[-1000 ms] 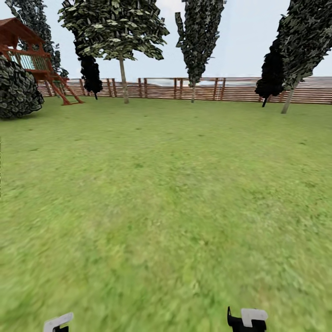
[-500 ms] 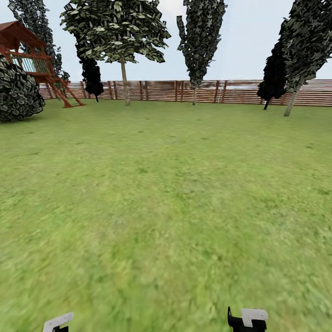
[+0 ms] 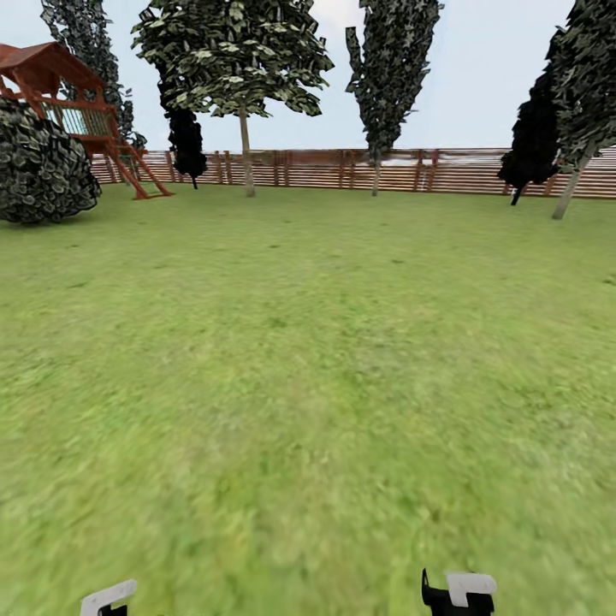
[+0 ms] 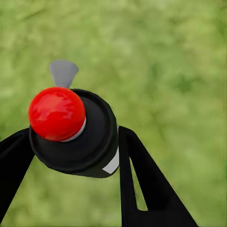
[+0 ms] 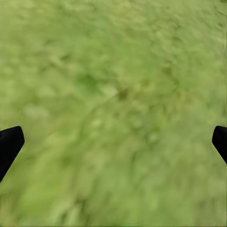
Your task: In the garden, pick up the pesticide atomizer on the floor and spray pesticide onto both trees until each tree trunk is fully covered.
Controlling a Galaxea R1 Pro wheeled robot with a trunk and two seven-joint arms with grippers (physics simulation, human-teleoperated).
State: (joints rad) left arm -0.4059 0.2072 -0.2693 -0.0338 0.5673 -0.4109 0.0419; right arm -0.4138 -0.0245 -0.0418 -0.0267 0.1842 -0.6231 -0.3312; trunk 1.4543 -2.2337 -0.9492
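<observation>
Between the left gripper (image 4: 71,156) fingers sits a red-knobbed black object (image 4: 73,132), clamped for transit; right gripper (image 5: 113,142) spread wide, empty, over lawn (image 3: 308,385).

Open lawn under a pale sky, fenced at the far side.

The lawn (image 3: 308,359) is mottled green grass, flat and wide, running to a reddish-brown slat fence (image 3: 445,171) along the far edge. At the far left stands a red-brown wooden play tower (image 3: 64,94) with a pitched roof and a ladder slanting to the ground, and a round dark bush (image 3: 43,167) sits just in front of it. Along the fence stand a broad-crowned tree (image 3: 235,56) on a thin pale stem, a narrow dark columnar tree (image 3: 389,60), a small black one (image 3: 185,141) and a dark leaning clump (image 3: 569,103) at the far right. The sky (image 3: 479,77) is pale blue-grey, the light even.
</observation>
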